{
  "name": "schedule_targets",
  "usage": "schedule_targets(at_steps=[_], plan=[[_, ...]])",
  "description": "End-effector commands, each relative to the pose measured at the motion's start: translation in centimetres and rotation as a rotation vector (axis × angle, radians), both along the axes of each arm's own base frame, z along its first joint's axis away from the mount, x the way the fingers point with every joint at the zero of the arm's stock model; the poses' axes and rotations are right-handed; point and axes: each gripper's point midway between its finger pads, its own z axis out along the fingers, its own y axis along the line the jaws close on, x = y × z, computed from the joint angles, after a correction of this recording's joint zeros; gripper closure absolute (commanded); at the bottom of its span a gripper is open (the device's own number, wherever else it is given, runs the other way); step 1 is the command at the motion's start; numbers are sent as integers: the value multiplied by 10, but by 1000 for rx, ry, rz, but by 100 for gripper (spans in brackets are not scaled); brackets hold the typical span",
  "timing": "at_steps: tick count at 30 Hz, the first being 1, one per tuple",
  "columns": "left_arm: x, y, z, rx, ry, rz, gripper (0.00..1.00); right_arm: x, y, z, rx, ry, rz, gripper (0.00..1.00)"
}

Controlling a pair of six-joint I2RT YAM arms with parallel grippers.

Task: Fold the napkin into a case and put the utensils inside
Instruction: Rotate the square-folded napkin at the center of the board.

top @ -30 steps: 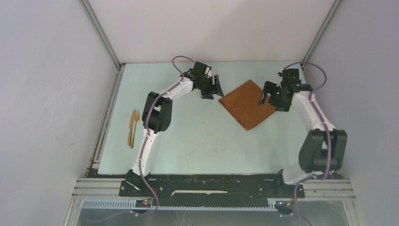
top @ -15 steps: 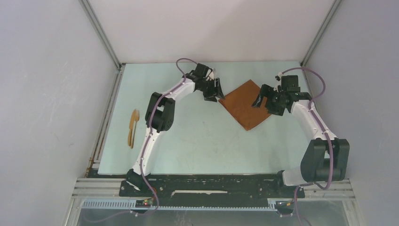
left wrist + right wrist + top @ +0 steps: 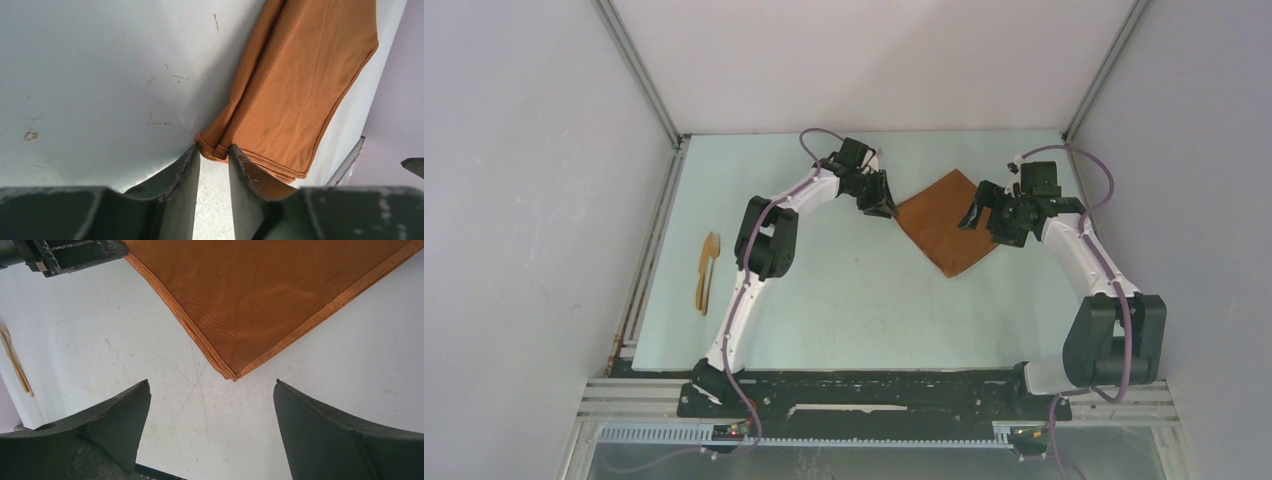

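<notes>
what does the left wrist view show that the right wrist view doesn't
Only left wrist: the left gripper with fingers close-set at a napkin corner, a raised fold along the cloth. Only right wrist: the right gripper wide open facing another corner, the utensils at the frame's left edge. Both: the napkin, the table, part of the left gripper.

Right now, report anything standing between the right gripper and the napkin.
Nothing visible does. The right gripper hangs open just short of the napkin, with only bare table between its fingers and the nearest corner of the cloth. The left gripper is at an adjacent corner, out of that path.
</notes>
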Motion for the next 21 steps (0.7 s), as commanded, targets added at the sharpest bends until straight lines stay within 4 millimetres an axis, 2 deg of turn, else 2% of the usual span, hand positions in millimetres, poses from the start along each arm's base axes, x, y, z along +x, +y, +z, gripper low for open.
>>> schedule_targets(at_steps=[1,4,7,12,13,14,15,16,18,21], plan=[[4,-6,2,-16,-13,2,67,2,1,5,9,-26,4,1],[3,-8,8,-37,-19,14,74,0,0,-1,3,-8,4,1],[-4,-5,10,-58,-13,50,87,-3,1,-8,9,8,-9,1],[-26,1,24,-145,3,152,90,-15,-5,-28,7,88,-94,1],[-38,8,14,-152,35,184,91,-18,-4,-31,18,99,-105,1],[-38,6,27,-189,12,217,92,-21,-8,-35,27,112,-132,1],[-46,8,28,-207,21,249,92,-24,-13,-39,36,129,-162,1],[-61,11,22,-218,51,284,92,-27,-19,-43,44,144,-187,2],[-82,11,24,-246,78,339,92,-34,-31,-50,44,172,-226,3],[-120,5,31,-352,114,457,100,-44,-44,-59,23,210,-251,4]])
